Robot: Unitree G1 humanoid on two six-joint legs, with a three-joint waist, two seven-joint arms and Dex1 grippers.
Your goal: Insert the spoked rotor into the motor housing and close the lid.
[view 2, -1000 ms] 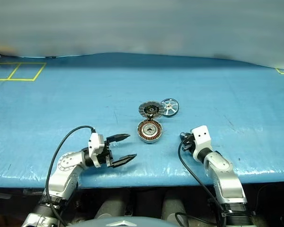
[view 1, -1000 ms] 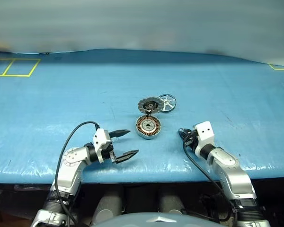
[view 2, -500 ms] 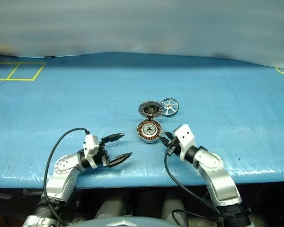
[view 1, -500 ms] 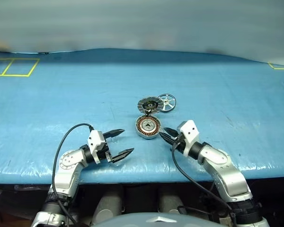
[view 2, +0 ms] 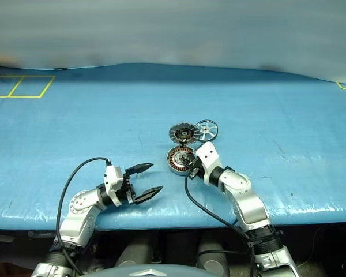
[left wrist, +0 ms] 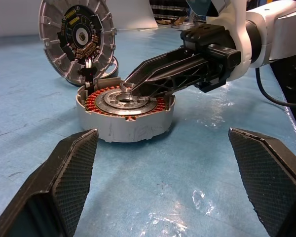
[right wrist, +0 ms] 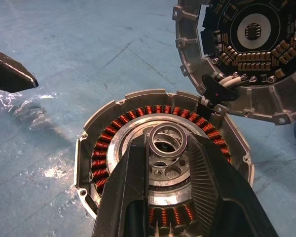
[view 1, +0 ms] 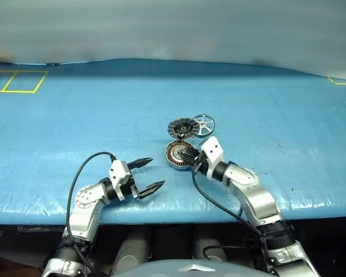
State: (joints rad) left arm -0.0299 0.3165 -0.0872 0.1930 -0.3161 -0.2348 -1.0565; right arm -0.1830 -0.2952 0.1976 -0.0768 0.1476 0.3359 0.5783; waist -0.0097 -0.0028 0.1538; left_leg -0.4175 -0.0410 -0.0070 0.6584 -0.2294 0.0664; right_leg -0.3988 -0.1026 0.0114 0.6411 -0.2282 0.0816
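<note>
The motor housing (view 1: 176, 154), a silver cup with copper windings, lies on the blue table. Its hinged lid (view 1: 182, 127) stands open behind it, dark patterned face up. The spoked rotor (view 1: 203, 124) lies just right of the lid, clear of both grippers. My right gripper (right wrist: 167, 143) hovers over the housing (right wrist: 113, 148), its fingertips holding a small metal ring above the central hub. My left gripper (view 1: 156, 172) stands wide open and empty, left of the housing (left wrist: 123, 118) and nearer the table's front edge.
A blue sheet covers the table, whose front edge (view 1: 173, 212) runs close behind both arms. Yellow tape marks lie at the far left (view 1: 17, 82) and far right (view 1: 341, 82). Black cables loop off both wrists.
My right arm has swung left and forward from the table's right front, bringing its fingers over the housing's hub. The left gripper has stayed where it was, still open.
</note>
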